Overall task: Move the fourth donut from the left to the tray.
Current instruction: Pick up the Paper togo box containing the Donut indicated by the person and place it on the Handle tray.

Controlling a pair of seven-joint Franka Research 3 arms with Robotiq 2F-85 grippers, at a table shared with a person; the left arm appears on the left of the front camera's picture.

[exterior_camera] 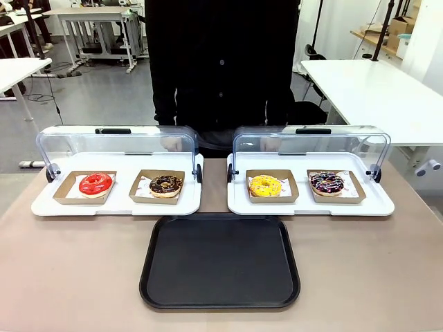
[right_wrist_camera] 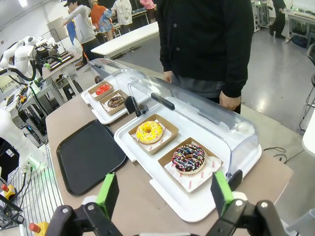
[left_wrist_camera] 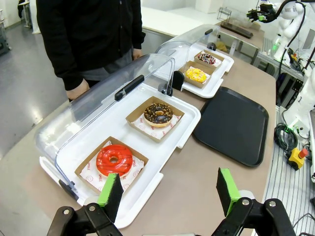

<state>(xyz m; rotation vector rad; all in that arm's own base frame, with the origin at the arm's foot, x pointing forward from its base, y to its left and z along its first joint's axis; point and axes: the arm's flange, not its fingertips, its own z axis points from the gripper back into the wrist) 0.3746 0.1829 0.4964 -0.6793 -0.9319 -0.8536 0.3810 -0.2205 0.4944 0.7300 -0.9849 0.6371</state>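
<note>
Fourth donut (exterior_camera: 327, 182) sits in its holder (exterior_camera: 350, 196) at the right end of the right display tray (exterior_camera: 304, 207), just beside yellow donut (exterior_camera: 266, 185). Right claw (right_wrist_camera: 165, 191) and left claw (left_wrist_camera: 169, 191) gape wide, holding nothing. Risks: grabbing the yellow neighbour, clipping the raised clear lid (exterior_camera: 311, 142), or the holder sliding off short of the black tray (exterior_camera: 220, 260).

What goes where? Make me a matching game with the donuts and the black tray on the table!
Things:
1. red donut
2. yellow donut
3. sprinkled chocolate donut
4. black tray

Places, seen from the front view:
a. far right of the row
b. in front of the row, in the middle
c. far left of the row
d. third from the left

Pairs: 1-c, 2-d, 3-a, 4-b
</note>
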